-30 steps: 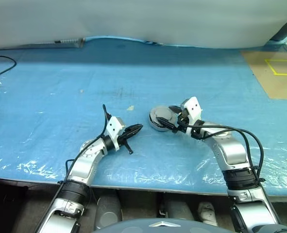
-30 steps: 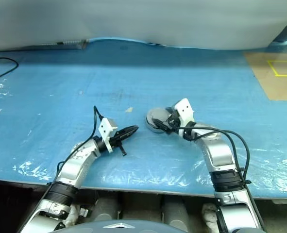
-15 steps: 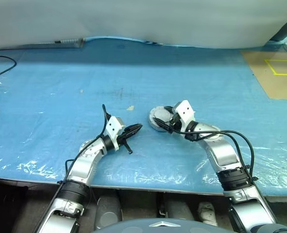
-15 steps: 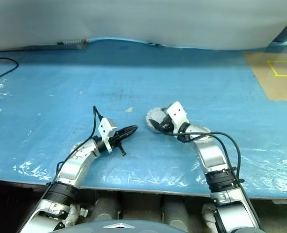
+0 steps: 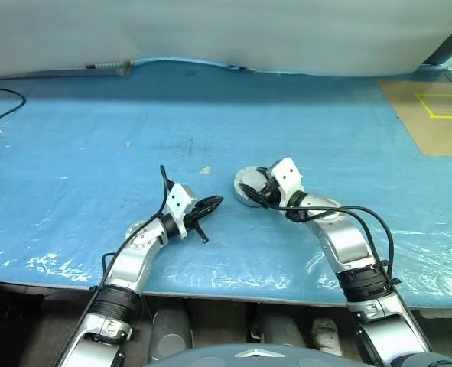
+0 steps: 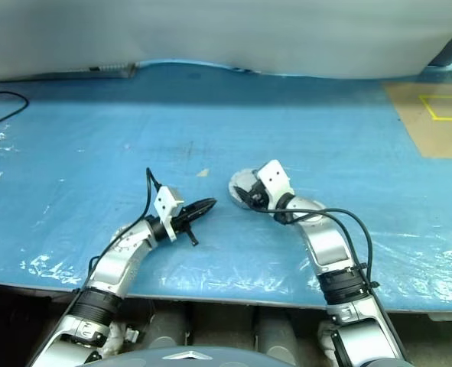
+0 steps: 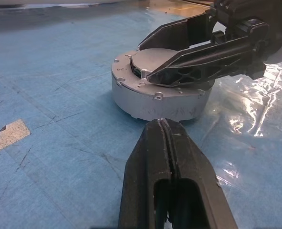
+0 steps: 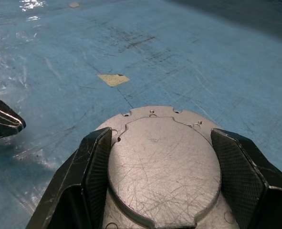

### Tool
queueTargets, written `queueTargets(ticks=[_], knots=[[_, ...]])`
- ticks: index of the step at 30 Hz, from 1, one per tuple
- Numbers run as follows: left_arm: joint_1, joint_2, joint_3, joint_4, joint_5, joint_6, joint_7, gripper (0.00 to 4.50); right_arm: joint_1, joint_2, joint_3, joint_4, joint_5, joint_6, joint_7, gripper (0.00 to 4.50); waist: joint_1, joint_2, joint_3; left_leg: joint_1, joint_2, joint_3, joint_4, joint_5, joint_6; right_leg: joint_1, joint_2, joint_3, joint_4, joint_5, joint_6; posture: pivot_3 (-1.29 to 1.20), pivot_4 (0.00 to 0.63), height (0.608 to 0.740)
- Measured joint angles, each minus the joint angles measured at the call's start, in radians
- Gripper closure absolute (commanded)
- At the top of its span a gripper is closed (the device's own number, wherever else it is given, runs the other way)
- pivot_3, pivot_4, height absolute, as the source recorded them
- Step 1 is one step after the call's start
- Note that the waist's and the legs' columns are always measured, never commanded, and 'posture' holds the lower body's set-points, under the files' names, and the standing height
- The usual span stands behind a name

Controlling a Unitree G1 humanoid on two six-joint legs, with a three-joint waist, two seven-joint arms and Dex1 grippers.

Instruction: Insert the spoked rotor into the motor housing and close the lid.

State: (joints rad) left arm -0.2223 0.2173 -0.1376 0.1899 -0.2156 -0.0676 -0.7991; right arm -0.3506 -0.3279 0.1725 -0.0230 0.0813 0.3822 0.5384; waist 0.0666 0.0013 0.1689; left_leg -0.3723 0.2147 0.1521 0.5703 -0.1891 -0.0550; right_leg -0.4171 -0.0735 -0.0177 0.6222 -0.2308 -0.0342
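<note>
A: What has changed in the last second?

B: The right gripper has swung in toward the left over the motor housing, and its black fingers have narrowed from a wider spread. They now straddle the lid, one on each side. The lid lies flat in the recess on top of the housing, so I judge the rotor is already inside and only the seating or the release of the lid is left.

A: Is the lid gripped?

B: The jaws are partly open. The fingers sit just beside the lid's edge, but I cannot tell whether they press on it.

A: Where is it all?

B: The housing stands on the blue-covered bench, near the middle and closer to the front edge.

A: And the other arm?

B: The left gripper is fully closed and empty, its tip pointing at the housing's side wall, near but apart.
</note>
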Motion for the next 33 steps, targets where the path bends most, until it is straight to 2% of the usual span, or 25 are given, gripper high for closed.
queueTargets(ticks=[5, 7, 12, 16, 19, 24, 33], knots=[[0.0, 0.0, 0.005, -0.001, -0.006, 0.012, 0.006, 4.5, 0.0, 0.0, 0.015, -0.004, -0.016, 0.007, -0.012, 1.54, 0.0, 0.0, 0.0, 0.005, 0.0, 0.0, 0.0, 0.0, 0.0, 0.005, 0.0, 0.0, 0.0, 0.0, 0.0, 0.0, 0.15, 0.74], [0.002, -0.003, 0.022, -0.025, -0.028, 0.076, 0.031, 4.5, -0.001, 0.0, 0.015, -0.005, -0.017, 0.011, -0.012, 1.54, 0.0, 0.0, 0.0, 0.006, 0.0, 0.0, -0.001, 0.0, 0.0, 0.006, 0.0, 0.0, -0.001, 0.0, 0.001, 0.0, 0.15, 0.74], [-0.024, -0.036, 0.082, -0.141, -0.145, 0.363, 0.148, 4.5, -0.001, -0.001, 0.013, -0.008, -0.016, 0.019, -0.012, 1.54, 0.0, 0.0, 0.0, 0.006, 0.0, 0.0, -0.001, 0.0, 0.0, 0.007, 0.0, 0.0, -0.001, 0.0, 0.0, 0.0, 0.15, 0.74], [-0.163, -0.031, 0.176, -0.121, -0.344, 0.724, 0.182, 4.5, 0.0, 0.001, 0.008, -0.007, -0.012, 0.023, -0.011, 1.54, 0.001, 0.0, 0.0, 0.006, -0.001, 0.0, -0.001, 0.0, 0.0, 0.007, 0.0, 0.0, -0.001, 0.0, 0.0, 0.0, 0.15, 0.74], [-0.237, -0.032, 0.217, -0.063, -0.401, 0.828, 0.181, 4.5, 0.002, 0.002, 0.008, -0.008, -0.011, 0.023, -0.01, 1.54, 0.0, 0.0, 0.0, 0.006, -0.002, 0.0, -0.002, 0.0, 0.0, 0.007, 0.0, 0.001, -0.003, 0.0, 0.001, 0.0, 0.15, 0.74], [-0.336, -0.054, 0.211, 0.103, -0.395, 0.855, 0.15, 4.5, 0.003, 0.005, 0.008, -0.006, -0.012, 0.022, -0.008, 1.54, -0.001, -0.001, 0.0, 0.006, -0.002, -0.001, -0.004, 0.0, 0.0, 0.009, 0.0, 0.0, -0.006, 0.0, 0.001, 0.0, 0.15, 0.74], [-0.469, -0.1, 0.168, 0.303, -0.317, 0.771, 0.083, 4.5, 0.009, 0.005, 0.006, -0.012, -0.012, 0.023, -0.009, 1.54, -0.002, -0.001, -0.001, 0.006, -0.003, -0.001, -0.007, 0.0, 0.0, 0.012, 0.0, 0.0, -0.013, 0.002, 0.004, 0.0, 0.15, 0.74]])
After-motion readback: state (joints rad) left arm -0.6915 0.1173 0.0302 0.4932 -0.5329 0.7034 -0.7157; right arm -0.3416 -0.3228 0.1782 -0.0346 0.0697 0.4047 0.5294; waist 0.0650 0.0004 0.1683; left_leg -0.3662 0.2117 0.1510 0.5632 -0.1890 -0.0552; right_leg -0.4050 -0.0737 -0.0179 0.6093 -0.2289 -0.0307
